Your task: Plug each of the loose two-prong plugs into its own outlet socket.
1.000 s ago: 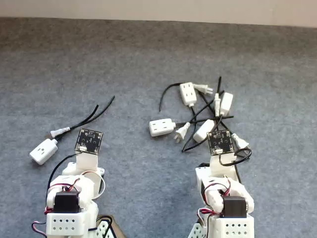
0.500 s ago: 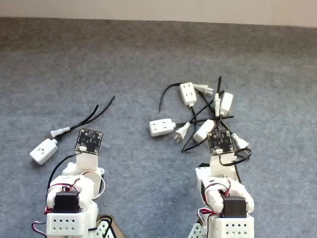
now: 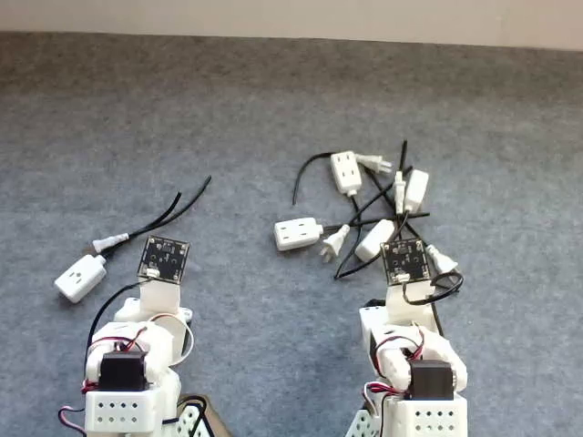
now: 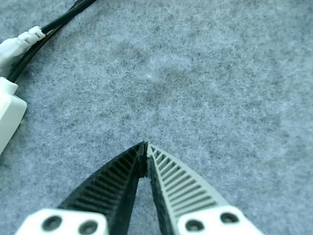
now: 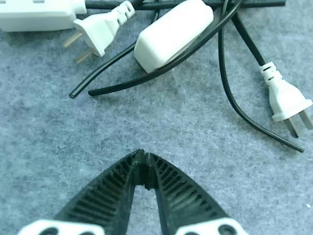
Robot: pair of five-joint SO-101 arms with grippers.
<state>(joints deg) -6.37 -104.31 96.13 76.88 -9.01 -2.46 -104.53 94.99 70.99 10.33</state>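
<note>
Sockets and plugs, white with black cords, loose on grey carpet (image 3: 246,109).

Left lot: left socket (image 3: 80,278) beside the left arm, with left plug (image 3: 109,242) just beside it, not plugged in.

Right lot, cords tangled ahead of the right arm:
- middle socket (image 3: 298,234), with middle plug (image 3: 335,243) near it, prongs bare
- near socket (image 5: 173,34), among crossing cords
- right plug (image 5: 286,100), lying apart, prongs bare
- far socket (image 3: 346,171) and side socket (image 3: 416,189), each with a plug close by; whether either is seated cannot be told

Left claw (image 4: 145,147): clenched, grasping nothing, over bare carpet.

Right claw (image 5: 143,155): clenched, grasping nothing, just short of the tangle.
</note>
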